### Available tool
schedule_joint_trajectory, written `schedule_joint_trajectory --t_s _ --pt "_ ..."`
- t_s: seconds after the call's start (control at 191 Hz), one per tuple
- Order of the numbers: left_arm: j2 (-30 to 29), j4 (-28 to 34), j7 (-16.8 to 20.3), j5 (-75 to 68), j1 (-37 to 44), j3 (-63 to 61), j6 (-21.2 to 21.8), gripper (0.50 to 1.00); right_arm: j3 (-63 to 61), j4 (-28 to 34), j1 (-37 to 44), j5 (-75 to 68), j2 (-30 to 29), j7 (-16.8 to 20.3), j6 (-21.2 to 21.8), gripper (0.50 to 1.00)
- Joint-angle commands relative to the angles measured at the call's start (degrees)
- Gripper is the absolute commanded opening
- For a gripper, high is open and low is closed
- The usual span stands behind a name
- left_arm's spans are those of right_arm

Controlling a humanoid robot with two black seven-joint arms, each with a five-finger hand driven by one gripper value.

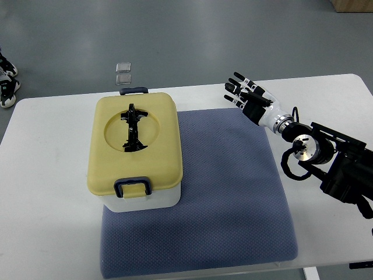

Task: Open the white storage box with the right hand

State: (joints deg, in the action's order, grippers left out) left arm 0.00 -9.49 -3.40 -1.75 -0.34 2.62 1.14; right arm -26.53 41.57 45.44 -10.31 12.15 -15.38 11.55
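Observation:
The white storage box [145, 198] stands on the left part of a blue-grey mat [233, 192]. Its pale yellow lid [157, 146] is down, with a black folding handle [133, 128] lying in the round recess on top. A dark blue latch [133, 186] shows at the near side and another [134, 91] at the far side. My right hand [245, 93] hovers over the table's far edge, right of the box and well apart from it, fingers spread and holding nothing. Its arm [326, 154] comes in from the right edge.
The white table [46, 175] carries the mat and box. Two small clear square pieces [123, 72] lie on the grey floor beyond the table's far edge. Black-and-white shoes [7, 81] show at the left edge.

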Motion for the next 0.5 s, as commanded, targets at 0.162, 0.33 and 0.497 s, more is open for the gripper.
schedule_joint_trajectory --t_s 0.162,0.33,0.497 --pt "0.0 0.1 0.1 0.1 0.3 0.0 0.5 1.0 0.1 0.0 0.0 0.3 0.0 -0.2 -0.6 0.932" --pt "0.0 0.3 0.1 0.2 0.2 0.0 0.1 1.0 0.0 0.0 0.1 0.2 0.2 0.0 -0.7 0.932" --pt "0.0 0.9 0.1 0.2 0.2 -0.2 0.3 1.0 0.1 -0.1 0.2 0.5 0.3 -0.1 -3.7 0.932"
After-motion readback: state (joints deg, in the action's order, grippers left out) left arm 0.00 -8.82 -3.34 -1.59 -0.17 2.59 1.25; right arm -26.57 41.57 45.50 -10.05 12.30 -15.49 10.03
